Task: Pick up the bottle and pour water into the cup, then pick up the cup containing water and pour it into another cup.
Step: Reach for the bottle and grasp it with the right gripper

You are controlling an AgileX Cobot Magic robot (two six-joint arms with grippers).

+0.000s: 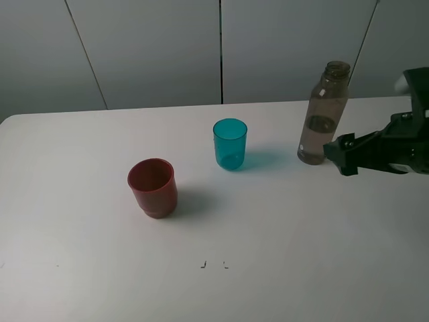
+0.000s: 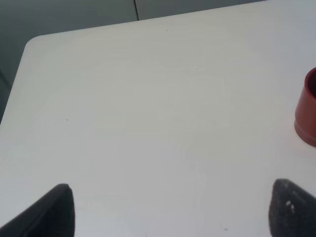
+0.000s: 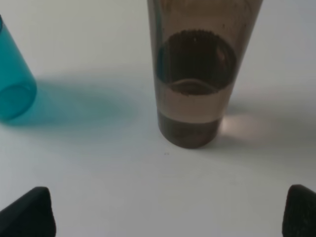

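The smoky grey-brown bottle (image 1: 324,114) stands upright and capless at the back right of the white table, with some water in its lower part. My right gripper (image 1: 338,156) is open just in front of its base, not touching it. In the right wrist view the bottle (image 3: 192,84) stands beyond the open gripper (image 3: 165,215), and the teal cup (image 3: 12,84) shows at the edge. The teal cup (image 1: 230,143) stands upright mid-table. The red cup (image 1: 153,188) stands to its front left. My left gripper (image 2: 173,212) is open over bare table, the red cup (image 2: 308,116) off to one side.
The white table (image 1: 281,255) runs back to a grey panelled wall. Its rounded far corner (image 2: 32,42) shows in the left wrist view. Two small dark marks (image 1: 213,264) lie near the front middle. The left arm is outside the exterior view.
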